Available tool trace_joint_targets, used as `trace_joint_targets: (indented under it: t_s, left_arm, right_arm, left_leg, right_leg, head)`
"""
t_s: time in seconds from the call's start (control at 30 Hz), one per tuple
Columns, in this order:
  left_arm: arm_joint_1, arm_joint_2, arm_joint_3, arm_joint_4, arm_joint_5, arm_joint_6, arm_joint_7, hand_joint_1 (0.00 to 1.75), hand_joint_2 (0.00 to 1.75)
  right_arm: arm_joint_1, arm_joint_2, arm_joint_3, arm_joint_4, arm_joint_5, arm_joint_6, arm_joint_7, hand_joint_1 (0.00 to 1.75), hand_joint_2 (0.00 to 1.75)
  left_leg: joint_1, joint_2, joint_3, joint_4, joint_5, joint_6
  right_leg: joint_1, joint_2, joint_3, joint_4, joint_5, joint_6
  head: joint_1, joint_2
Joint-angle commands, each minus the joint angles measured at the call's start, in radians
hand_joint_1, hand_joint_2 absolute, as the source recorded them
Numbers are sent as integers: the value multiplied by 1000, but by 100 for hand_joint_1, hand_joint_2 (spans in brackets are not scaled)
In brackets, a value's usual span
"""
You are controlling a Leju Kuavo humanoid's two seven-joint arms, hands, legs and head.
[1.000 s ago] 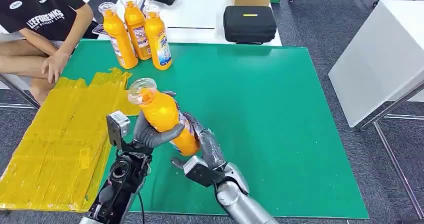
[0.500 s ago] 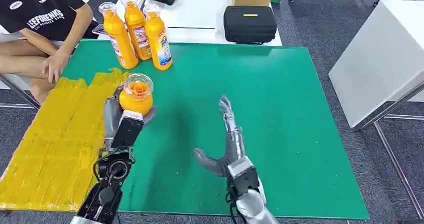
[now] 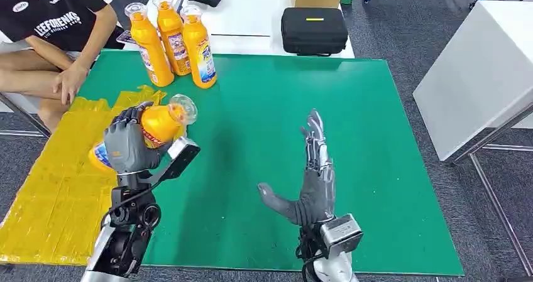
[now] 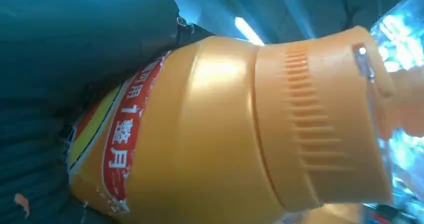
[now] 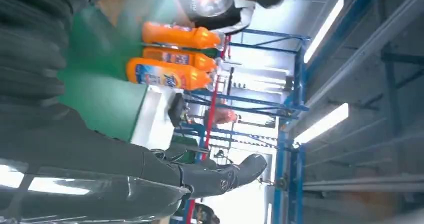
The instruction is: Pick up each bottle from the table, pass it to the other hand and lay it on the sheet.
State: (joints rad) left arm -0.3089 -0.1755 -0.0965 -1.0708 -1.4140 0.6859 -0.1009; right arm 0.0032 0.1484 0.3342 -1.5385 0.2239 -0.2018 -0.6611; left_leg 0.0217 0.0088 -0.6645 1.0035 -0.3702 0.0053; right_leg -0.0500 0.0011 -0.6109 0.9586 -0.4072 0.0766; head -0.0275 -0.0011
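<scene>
Gripping orange-filled bottle (image 3: 157, 124), left hand (image 3: 129, 145) above yellow sheet (image 3: 60, 181).

An orange bottle (image 3: 154, 126) with a clear cap is lying tilted in the left hand (image 3: 129, 145), over the yellow sheet (image 3: 60, 188) edge at 9 o'clock. Three more orange bottles (image 3: 171, 40) are standing upright together at 11 o'clock.
</scene>
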Motion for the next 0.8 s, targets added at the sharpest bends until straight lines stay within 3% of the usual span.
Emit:
trace_joint_targets:
  t_s: [0.03,0.1,0.2,0.27,0.43,0.57,0.8]
  left_arm:
    - [-123,144,-66,309,-157,-1,250,175,175]
    - [-157,189,-131,405,-157,2,330,175,175]
    - [-165,195,-123,433,-157,12,320,175,175]
    - [-190,227,-193,491,-157,-9,388,175,175]
    - [-257,270,-122,669,-157,-37,344,175,175]
    - [-265,270,-112,684,-157,-53,342,175,175]
    - [-318,346,-179,769,-157,-123,366,175,175]
  right_arm:
    - [15,-28,-26,-40,-3,12,5,0,175]
    - [25,-33,-30,-43,-7,21,-6,0,175]
    - [29,-33,-32,-43,-8,23,-9,0,175]
    - [25,-36,-34,-40,-8,22,-13,0,175]
    - [18,-38,-43,-36,-21,26,-22,0,175]
    - [18,-38,-44,-35,-22,26,-22,0,175]
    - [20,-41,-90,-56,-104,67,-37,0,175]
  left_leg:
    - [0,0,6,-1,-1,0]
    - [0,-1,6,-2,-1,0]
    - [1,-2,10,-1,-3,0]
    - [1,-1,9,0,-3,0]
    - [1,1,6,0,-2,0]
    - [1,1,5,0,-2,0]
    - [2,2,6,1,-3,0]
  right_leg:
    - [1,0,5,-1,-1,-5]
    - [1,-1,5,-1,-1,-5]
    - [2,-1,8,-1,-3,-7]
    - [2,0,7,0,-3,-7]
    - [1,1,4,0,-1,-5]
    - [2,1,3,0,-1,-5]
    - [2,2,4,1,-2,-6]
  head:
    - [0,0]
    - [0,0]
    - [0,0]
    - [0,0]
    - [0,0]
    - [0,0]
    - [0,0]
